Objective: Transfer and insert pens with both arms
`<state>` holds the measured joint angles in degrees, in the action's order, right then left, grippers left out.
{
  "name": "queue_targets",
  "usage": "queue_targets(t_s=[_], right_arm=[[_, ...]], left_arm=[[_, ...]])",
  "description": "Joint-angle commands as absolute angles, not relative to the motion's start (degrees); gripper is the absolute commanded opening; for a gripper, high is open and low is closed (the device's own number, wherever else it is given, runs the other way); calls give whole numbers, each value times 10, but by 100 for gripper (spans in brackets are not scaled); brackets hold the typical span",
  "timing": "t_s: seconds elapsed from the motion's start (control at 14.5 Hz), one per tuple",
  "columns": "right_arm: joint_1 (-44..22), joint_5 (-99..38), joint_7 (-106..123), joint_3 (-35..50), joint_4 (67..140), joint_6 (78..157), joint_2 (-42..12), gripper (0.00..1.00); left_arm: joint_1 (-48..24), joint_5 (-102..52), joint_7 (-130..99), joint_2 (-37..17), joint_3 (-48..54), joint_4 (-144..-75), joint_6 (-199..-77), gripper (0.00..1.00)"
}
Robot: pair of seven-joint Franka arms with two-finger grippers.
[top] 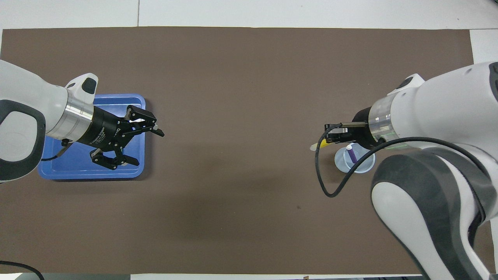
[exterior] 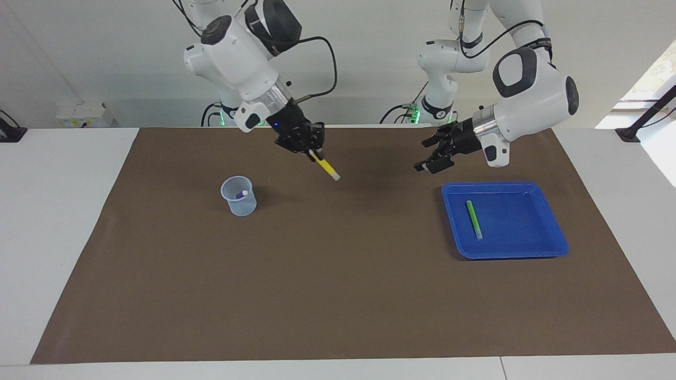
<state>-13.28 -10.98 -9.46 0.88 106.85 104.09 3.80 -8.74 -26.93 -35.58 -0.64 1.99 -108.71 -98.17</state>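
My right gripper [exterior: 312, 151] is shut on the yellow pen [exterior: 327, 167], which slants down from it, pale end lowest, in the air over the mat beside the clear cup [exterior: 238, 196]. The purple pen [exterior: 241, 194] stands in that cup. In the overhead view the right gripper [top: 330, 137] and the yellow pen's tip [top: 314, 146] sit just beside the cup [top: 363, 165] and its purple pen [top: 352, 154]. My left gripper [exterior: 421, 155] hangs open and empty over the mat by the blue tray [exterior: 507, 184], where the green pen [exterior: 473, 219] lies. From overhead the left gripper [top: 149, 148] covers the green pen.
A brown mat [exterior: 338, 295] covers most of the white table. The green-lit bases [exterior: 240, 113] of my two white arms stand at the robots' edge. A black cable [top: 327, 182] loops down from my right wrist, over the mat.
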Motion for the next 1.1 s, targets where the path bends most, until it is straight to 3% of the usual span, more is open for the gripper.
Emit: queue_targets(t_s=[0.0, 0.28, 0.55, 0.83, 1.03], right_arm=[[-106, -63, -31, 18, 1089, 1027, 47, 0], [-76, -19, 25, 18, 1135, 1027, 61, 0], [-61, -17, 30, 18, 1178, 1061, 71, 0], [-65, -17, 29, 18, 1217, 1108, 69, 0], [-67, -17, 29, 18, 1231, 1129, 67, 0]], left_arm=[[-96, -171, -231, -2, 18, -1105, -1032, 100], [-121, -47, -165, -8, 18, -1149, -1123, 100], [-82, -17, -67, -19, 18, -1226, -1253, 100], [-26, -17, 42, -46, 18, -1232, -1316, 100], [-24, -17, 44, -87, 18, -1232, -1366, 95]])
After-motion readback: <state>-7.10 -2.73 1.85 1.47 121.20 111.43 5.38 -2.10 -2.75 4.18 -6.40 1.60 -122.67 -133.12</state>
